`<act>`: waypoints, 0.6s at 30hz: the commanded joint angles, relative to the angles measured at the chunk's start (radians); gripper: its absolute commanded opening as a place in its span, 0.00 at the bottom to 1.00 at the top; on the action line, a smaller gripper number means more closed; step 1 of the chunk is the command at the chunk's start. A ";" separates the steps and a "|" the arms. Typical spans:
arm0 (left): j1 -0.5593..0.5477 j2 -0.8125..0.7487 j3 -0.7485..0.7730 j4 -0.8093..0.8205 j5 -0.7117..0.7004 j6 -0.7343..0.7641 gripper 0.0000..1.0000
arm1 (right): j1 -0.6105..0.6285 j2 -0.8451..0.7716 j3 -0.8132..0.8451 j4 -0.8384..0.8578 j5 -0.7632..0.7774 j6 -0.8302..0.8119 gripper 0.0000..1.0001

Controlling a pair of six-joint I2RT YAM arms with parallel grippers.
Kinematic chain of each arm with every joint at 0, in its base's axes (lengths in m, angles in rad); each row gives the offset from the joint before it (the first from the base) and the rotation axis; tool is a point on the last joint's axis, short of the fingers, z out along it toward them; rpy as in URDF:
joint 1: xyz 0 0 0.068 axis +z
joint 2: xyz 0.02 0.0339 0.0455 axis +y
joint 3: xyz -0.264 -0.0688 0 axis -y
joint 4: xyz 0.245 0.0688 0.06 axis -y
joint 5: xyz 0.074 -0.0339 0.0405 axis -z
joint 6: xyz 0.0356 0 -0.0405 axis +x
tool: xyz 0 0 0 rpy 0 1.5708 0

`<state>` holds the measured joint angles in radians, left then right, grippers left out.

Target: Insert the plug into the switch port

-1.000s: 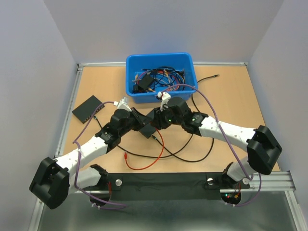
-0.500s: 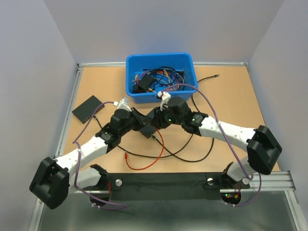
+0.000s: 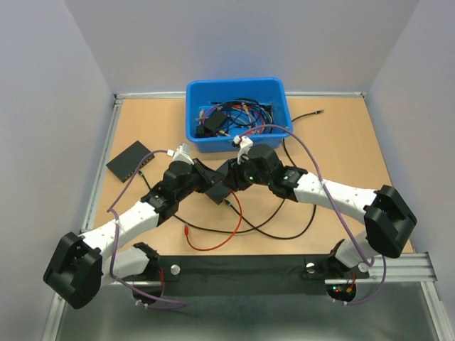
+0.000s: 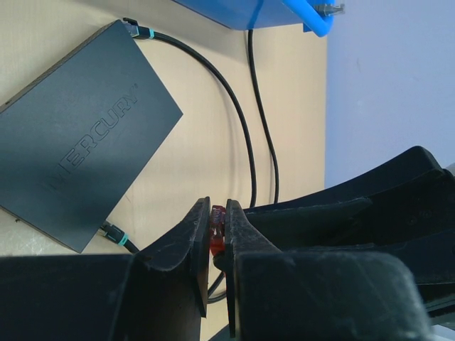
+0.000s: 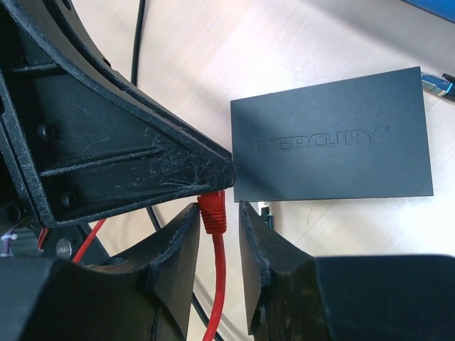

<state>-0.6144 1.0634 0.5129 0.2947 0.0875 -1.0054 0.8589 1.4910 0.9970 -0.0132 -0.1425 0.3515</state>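
No real change from a second ago: still pinching the plug [image 4: 217,234] in the closed left pincer [image 4: 215,212], right pincer [image 5: 217,213] straddling it, can't tell if squeezing. Held over the table [image 3: 348,142], well apart from the switch [image 3: 129,160], so not inserted yet

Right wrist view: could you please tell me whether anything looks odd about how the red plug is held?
Slightly: the plug sits between the right fingers with a gap showing, while the left fingers pinch only its tip, away from the switch.
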 commanded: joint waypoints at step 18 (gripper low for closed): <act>-0.004 -0.020 0.052 0.044 -0.014 0.005 0.00 | 0.005 -0.038 -0.032 0.076 -0.006 0.017 0.24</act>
<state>-0.6144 1.0626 0.5209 0.2951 0.0746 -1.0042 0.8589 1.4853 0.9684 0.0162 -0.1501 0.3668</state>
